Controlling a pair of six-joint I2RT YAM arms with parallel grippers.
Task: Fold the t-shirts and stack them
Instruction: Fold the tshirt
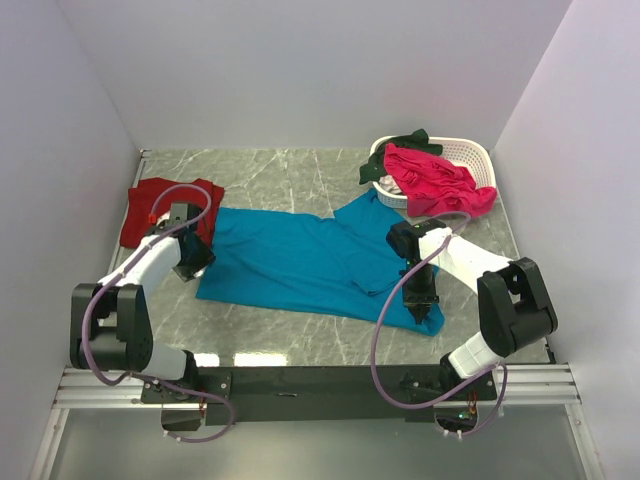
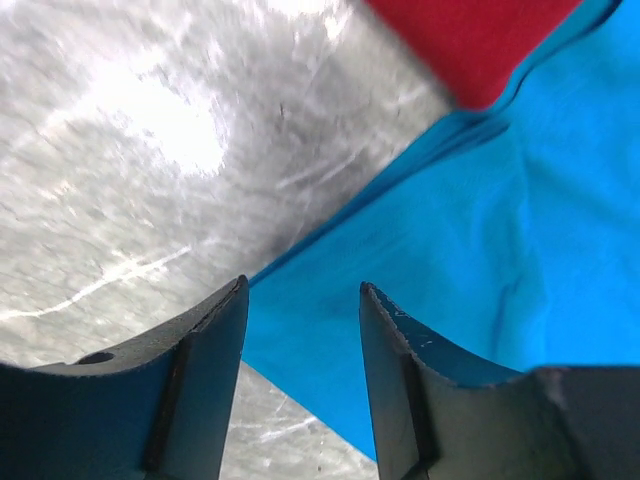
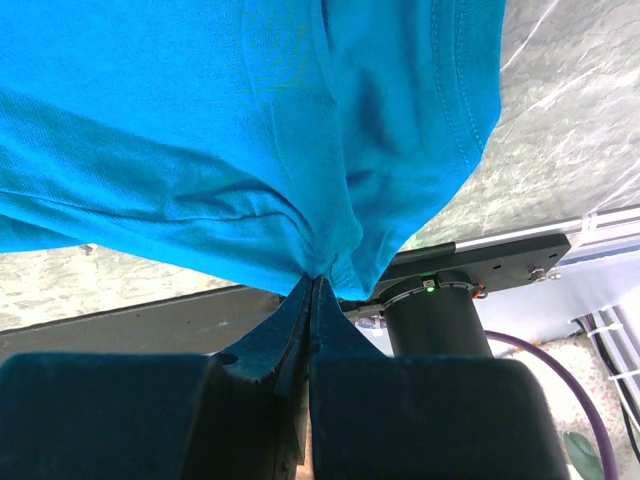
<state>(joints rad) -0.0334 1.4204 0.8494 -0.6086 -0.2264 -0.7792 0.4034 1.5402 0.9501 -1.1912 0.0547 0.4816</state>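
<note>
Your right gripper point(image 3: 312, 288) is pinching a bunched fold of the teal-blue t-shirt point(image 3: 250, 150), with its jaws closed tight on the cloth at the shirt's near right corner. That shirt is lying spread across the middle of the marble table point(image 1: 300, 170), running from left to right. Your left gripper point(image 2: 303, 295) is hovering over the shirt's left edge, its jaws standing apart with nothing between them. The dark red t-shirt point(image 1: 165, 205) is lying flat at the far left, one corner touching the teal one. At the far right, the white basket point(image 1: 470, 152) is holding the bright pink t-shirt point(image 1: 435, 182), which is spilling over its near rim. The dark green t-shirt point(image 1: 400, 143) is draping over the basket's far left rim.
</note>
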